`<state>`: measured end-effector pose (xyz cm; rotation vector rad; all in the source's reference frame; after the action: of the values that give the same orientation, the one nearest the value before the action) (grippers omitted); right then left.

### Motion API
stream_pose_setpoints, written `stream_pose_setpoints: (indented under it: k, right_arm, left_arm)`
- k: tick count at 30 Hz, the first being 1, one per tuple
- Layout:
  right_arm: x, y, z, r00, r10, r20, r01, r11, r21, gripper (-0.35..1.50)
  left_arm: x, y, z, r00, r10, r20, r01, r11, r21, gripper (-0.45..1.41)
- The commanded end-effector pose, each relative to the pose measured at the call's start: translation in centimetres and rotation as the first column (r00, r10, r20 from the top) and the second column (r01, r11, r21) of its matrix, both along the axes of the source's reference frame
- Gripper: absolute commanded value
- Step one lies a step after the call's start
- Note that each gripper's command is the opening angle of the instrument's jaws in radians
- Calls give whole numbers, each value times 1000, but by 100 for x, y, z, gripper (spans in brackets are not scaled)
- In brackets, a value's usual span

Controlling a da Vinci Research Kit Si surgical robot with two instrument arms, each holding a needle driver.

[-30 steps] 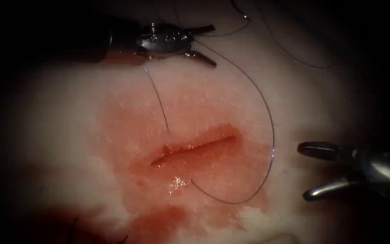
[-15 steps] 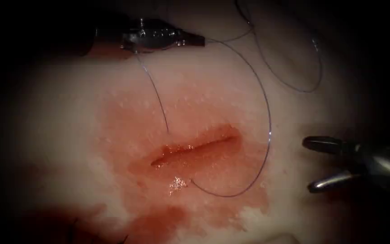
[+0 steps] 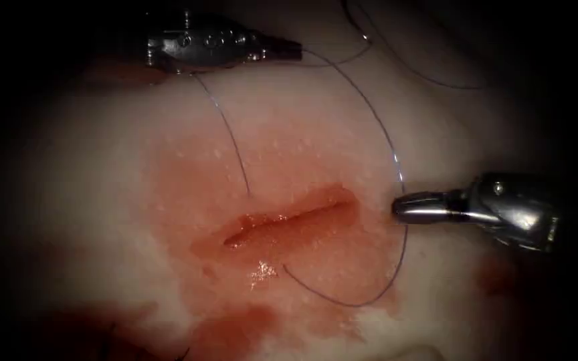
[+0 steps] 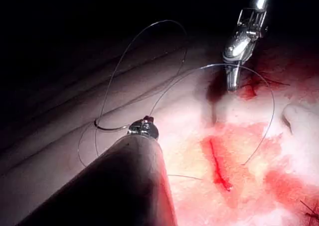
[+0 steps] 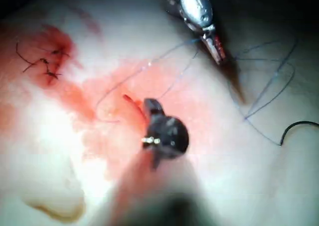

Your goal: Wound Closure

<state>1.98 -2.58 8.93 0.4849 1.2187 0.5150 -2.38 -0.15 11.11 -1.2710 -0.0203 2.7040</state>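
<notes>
While the needle [image 5: 299, 124] lies loose on the tissue [image 3: 102, 167], well apart from both tools, this looks to me like thread handling. The left tool [image 3: 293, 48] has its fingers clenched on the thread [image 3: 242, 167]. The right tool [image 3: 400, 206] has its fingers clenched right at the loop beside the cut [image 3: 289, 224], though not pinching it. Any pull calls for gentle, even tension, I reckon.
</notes>
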Motion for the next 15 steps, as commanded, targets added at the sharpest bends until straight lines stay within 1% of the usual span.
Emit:
stream_pose_setpoints:
  k: [1,2,5,8,11,12,13,15]
  right_arm:
    - [35,1,15,1000,-10,-10,10,1000,-5,-35]
    - [35,1,15,1000,-10,-10,10,1000,-5,-35]
    - [63,2,15,1000,-18,-23,17,1000,-8,-35]
    - [87,6,7,999,-12,-39,11,1000,-19,-35]
    - [100,10,-4,998,7,-60,-9,1000,-30,-35]
    - [105,12,-9,997,22,-76,-24,999,-28,-35]
    - [105,12,-9,997,22,-76,-24,999,-28,-35]
    - [110,14,-17,993,45,-109,-48,999,-24,-35]
  left_arm:
    - [-8,-1,1,1000,-2,0,2,1000,0,-45]
    - [-8,-1,1,1000,-2,0,2,1000,0,-45]
    - [-15,-8,3,1000,-4,8,4,1000,-2,-45]
    - [-21,-12,12,1000,-3,9,3,1000,-7,-45]
    - [-23,-20,24,1000,-4,11,4,1000,-20,-45]
    - [-25,-29,35,1000,1,10,-1,1000,-30,-45]
    - [-25,-29,35,1000,1,10,-1,1000,-30,-45]
    - [-27,-44,50,1000,13,10,-13,999,-49,-45]
